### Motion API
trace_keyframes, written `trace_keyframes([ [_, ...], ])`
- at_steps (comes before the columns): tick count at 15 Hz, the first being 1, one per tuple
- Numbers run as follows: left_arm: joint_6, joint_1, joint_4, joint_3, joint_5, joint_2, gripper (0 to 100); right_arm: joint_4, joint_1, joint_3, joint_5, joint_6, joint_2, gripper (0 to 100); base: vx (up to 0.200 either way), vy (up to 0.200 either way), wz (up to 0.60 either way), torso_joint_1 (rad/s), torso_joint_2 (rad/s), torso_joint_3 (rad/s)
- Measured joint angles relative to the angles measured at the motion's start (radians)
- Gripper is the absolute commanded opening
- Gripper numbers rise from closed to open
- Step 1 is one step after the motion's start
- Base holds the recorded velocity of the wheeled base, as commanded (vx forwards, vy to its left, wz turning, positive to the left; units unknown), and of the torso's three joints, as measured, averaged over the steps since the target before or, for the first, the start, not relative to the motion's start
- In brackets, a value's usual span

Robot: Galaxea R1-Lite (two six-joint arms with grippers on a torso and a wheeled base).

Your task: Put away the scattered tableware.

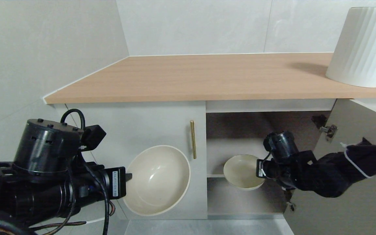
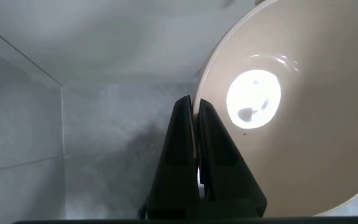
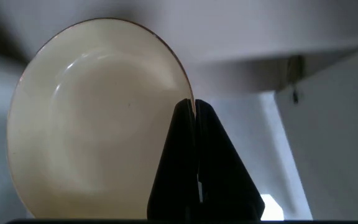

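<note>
Bowl (image 1: 157,181) in left claw (image 2: 195,112) empty; smaller bowl (image 1: 242,171) in right claw (image 3: 194,111) empty.

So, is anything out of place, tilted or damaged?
Nothing damaged or spilled. Both bowls hang tipped on edge, pinched by the rim: large bowl in left gripper before the closed door, small bowl in right gripper inside the cabinet.

Kitchen, probably domestic. Shown by: wood counter (image 1: 207,76), tiled wall (image 1: 194,26), base cabinet (image 1: 142,124) with brass handle (image 1: 193,139), one door (image 1: 354,202) open onto a shelf (image 1: 214,175), cream bowl (image 1: 242,171) seen inside.
</note>
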Motion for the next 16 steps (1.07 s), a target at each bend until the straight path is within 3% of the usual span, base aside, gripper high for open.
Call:
trace_keyframes([
  [7,0.0,0.0,-0.001,-0.003,0.001,0.001,0,-0.006,-0.118,-0.33,-0.003,-0.077,0.278,0,0.0,0.0,0.0,0.0,0.0,0.0],
  [16,0.0,0.0,-0.001,0.001,0.003,0.003,0,-0.011,-0.186,-0.478,-0.026,-0.084,0.45,0,0.0,0.0,0.0,0.0,0.0,0.0],
])
